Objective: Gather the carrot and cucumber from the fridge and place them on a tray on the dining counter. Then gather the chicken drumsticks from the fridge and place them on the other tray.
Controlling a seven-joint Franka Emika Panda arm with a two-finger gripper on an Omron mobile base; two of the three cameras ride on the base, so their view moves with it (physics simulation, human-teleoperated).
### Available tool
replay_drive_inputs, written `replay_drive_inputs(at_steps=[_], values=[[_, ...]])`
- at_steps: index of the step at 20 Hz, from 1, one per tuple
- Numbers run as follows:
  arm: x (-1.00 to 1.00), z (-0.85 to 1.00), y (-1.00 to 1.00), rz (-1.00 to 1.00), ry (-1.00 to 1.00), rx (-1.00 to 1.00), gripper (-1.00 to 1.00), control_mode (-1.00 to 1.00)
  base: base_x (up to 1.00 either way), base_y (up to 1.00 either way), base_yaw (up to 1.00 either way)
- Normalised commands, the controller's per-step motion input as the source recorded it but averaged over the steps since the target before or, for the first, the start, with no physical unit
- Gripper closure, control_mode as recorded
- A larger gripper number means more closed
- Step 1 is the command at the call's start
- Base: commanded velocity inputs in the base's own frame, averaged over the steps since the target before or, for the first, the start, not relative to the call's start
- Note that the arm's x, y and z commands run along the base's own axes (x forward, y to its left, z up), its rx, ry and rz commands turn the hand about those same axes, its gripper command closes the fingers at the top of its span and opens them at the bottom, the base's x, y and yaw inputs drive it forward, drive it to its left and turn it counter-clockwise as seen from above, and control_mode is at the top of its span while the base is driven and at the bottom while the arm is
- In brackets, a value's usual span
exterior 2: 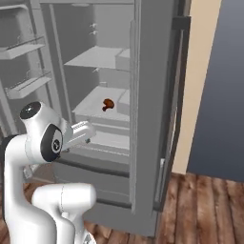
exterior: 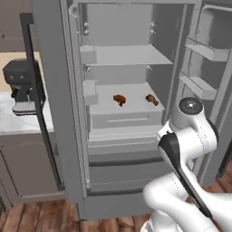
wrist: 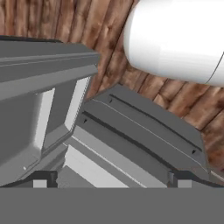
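A grey fridge (exterior: pixel 136 68) stands open in a kitchen with a wooden floor (exterior: pixel 41 217), and beside it there is a table (exterior: pixel 18 122) carrying a dark coffee machine (exterior: pixel 22 86). In the left base view, two brown chicken drumsticks lie well apart on the middle shelf (exterior: pixel 136 105), the left drumstick (exterior: pixel 119 99) near the middle and the right drumstick (exterior: pixel 152 99) closer to the right wall; the white arm (exterior: pixel 190 136) rises in front of the lower drawers (exterior: pixel 122 167). In the right base view one drumstick (exterior 2: pixel 108 104) can be seen on the same shelf, and the arm bends low before the fridge, well under it. In the hand view the claw (wrist: pixel 112 178) looks down at the lower front of the fridge and the floor, and its two finger tips (wrist: pixel 43 179) stand far apart, so it is released and holds nothing. No carrot or cucumber is seen inside, so I judge that the vegetable part is finished and the drumstick part is now in hand. The next move needs the claw to rise to the level of the shelf and reach in toward one drumstick.
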Motion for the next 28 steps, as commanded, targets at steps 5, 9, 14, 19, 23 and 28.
replay_drive_inputs(at_steps=[5,9,14,19,23,28], values=[[0.00,0.00,0.00,0.00,0.00,0.00,-1.00,1.00,0.38,0.31,-0.32],[0.00,0.00,0.00,0.00,0.00,0.00,-1.00,1.00,0.40,0.39,-0.32],[0.00,0.00,0.00,0.00,0.00,0.00,-1.00,1.00,0.37,0.40,-0.31],[0.00,0.00,0.00,0.00,0.00,0.00,-1.00,1.00,0.32,0.40,-0.32],[0.00,0.00,0.00,0.00,0.00,0.00,-1.00,1.00,0.22,0.45,-0.31],[0.00,0.00,0.00,0.00,0.00,0.00,-1.00,1.00,0.03,0.45,-0.26]])
